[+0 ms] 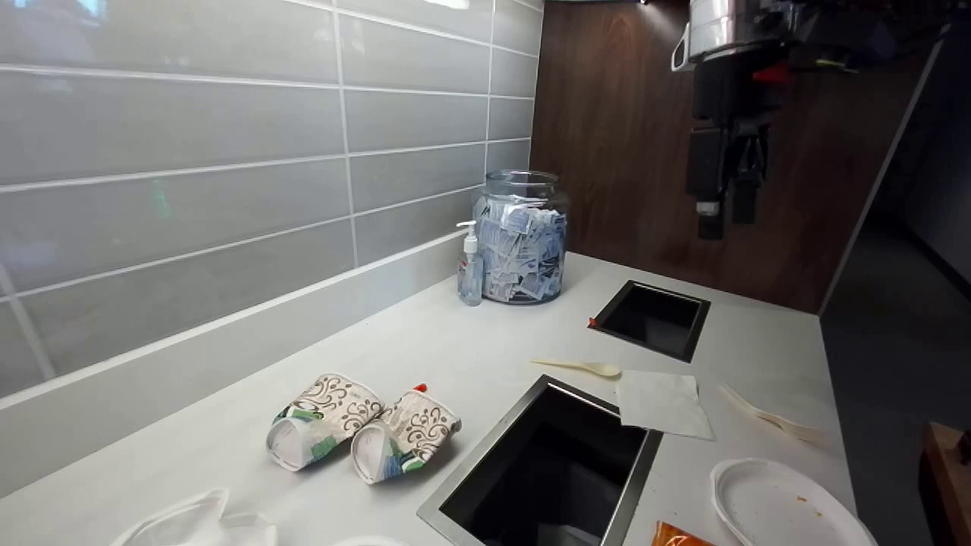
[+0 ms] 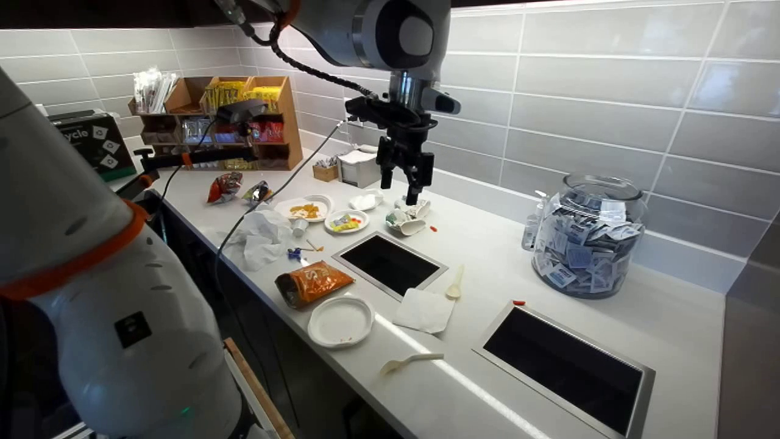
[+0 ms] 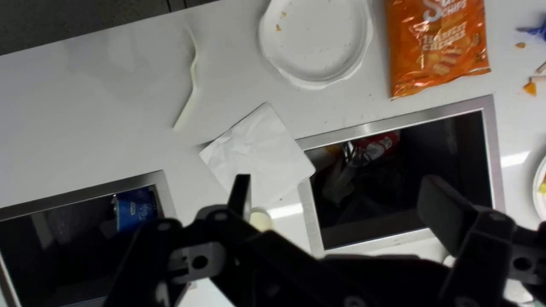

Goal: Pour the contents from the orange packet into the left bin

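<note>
The orange packet (image 3: 439, 47) lies flat on the counter beside the left bin, shiny and printed. In an exterior view the packet (image 2: 323, 281) has a dark end facing left; only a corner of the packet (image 1: 674, 535) shows in an exterior view. A metal rim frames the left bin (image 3: 396, 123), dark inside with some rubbish visible. Its rim also shows in both exterior views, left bin (image 2: 365, 275) and left bin (image 1: 487, 446). High above the counter hangs my gripper (image 2: 399, 192), touching nothing. In the wrist view the gripper (image 3: 337, 181) is open, its fingers wide apart around nothing.
A napkin (image 3: 260, 149) overlaps the left bin's corner. Near the packet sits a white plate (image 2: 341, 322). Another dark opening (image 1: 652, 318) lies close to a glass jar (image 1: 523, 250) and a pump bottle (image 1: 470, 273). Crumpled patterned paper cups lie by the tiled wall.
</note>
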`<state>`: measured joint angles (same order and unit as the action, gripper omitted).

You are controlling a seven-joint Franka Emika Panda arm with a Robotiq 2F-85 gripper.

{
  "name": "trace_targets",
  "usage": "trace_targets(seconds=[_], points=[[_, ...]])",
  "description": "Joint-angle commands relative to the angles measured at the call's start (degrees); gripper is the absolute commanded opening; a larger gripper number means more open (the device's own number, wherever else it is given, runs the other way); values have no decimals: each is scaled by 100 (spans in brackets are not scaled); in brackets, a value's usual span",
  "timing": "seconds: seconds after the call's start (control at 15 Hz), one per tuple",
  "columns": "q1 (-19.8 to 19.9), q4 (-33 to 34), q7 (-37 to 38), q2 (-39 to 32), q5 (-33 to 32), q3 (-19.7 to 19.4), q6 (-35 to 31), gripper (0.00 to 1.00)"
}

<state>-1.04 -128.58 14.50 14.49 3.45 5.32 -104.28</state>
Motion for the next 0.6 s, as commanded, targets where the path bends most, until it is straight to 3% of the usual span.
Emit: trace_targets(seconds=[0.0, 0.27, 0.33, 0.53], points=[[-346, 137, -162, -538, 252, 213, 151, 100], [-707, 80, -303, -1134, 516, 487, -2, 100], [-628, 8, -155, -816, 342, 412, 8, 100], [-682, 32, -140, -949, 350, 434, -4, 100]])
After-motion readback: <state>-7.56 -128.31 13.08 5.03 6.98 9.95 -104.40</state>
